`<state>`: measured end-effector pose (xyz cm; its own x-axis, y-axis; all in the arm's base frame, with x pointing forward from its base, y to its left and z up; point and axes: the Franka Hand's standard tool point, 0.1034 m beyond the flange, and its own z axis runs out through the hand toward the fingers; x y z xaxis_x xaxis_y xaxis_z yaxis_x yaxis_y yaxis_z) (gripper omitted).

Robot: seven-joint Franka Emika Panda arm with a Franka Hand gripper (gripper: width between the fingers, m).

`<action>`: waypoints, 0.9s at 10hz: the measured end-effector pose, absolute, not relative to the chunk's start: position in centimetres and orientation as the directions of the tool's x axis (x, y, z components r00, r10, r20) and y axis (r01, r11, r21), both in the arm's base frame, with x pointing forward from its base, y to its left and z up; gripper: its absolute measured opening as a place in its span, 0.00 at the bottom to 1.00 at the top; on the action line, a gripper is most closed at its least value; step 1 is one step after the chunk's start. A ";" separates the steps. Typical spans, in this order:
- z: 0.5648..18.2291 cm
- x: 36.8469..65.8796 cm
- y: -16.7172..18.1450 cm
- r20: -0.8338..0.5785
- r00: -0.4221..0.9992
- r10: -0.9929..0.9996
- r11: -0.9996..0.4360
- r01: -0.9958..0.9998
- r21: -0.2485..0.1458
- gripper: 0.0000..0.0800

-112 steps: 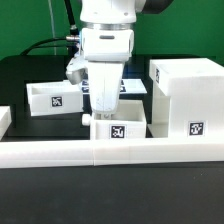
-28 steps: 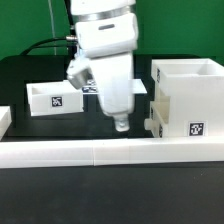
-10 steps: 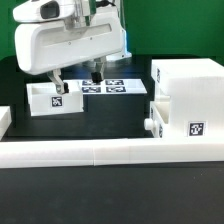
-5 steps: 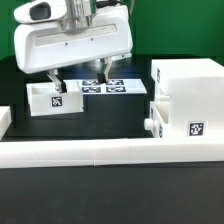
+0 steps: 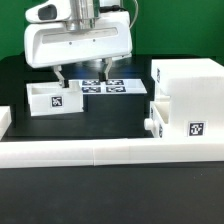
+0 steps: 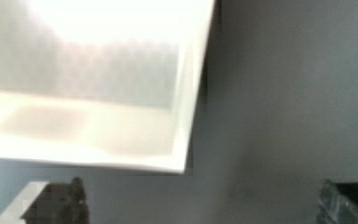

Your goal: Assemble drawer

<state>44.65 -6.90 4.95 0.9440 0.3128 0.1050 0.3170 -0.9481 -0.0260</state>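
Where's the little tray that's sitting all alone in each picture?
Exterior view: the lone tray sits at the exterior view's left, below the gripper.
Wrist view: likely the big blurry white shape ahead of the fingers.
Shared landmark: the two dark fingers, seen in both views.

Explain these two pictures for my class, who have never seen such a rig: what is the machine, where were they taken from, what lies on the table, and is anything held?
The machine is a white robot arm ending in a two-finger gripper, open and holding nothing. One picture comes from a camera off the arm; the blurred one comes from a camera on its wrist. On the black table lie a small white open-top plastic tray, a tall white plastic box housing with a second knobbed tray apparently pushed into it, a flat white marker board and a long low white rail.
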 end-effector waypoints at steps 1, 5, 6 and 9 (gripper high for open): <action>4.4 43.4 -7.7 0.099 0.942 0.320 -0.946 0.323 -0.020 0.81; 4.5 43.8 -7.4 0.101 0.940 0.326 -0.944 0.329 -0.021 0.81; 4.3 43.7 -7.5 0.107 0.941 0.321 -0.946 0.324 -0.016 0.81; 1.9 40.3 -7.9 0.099 0.949 0.299 -0.954 0.301 -0.008 0.81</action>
<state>40.34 -7.90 1.91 0.9492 0.2988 0.0988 0.3010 -0.9536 -0.0077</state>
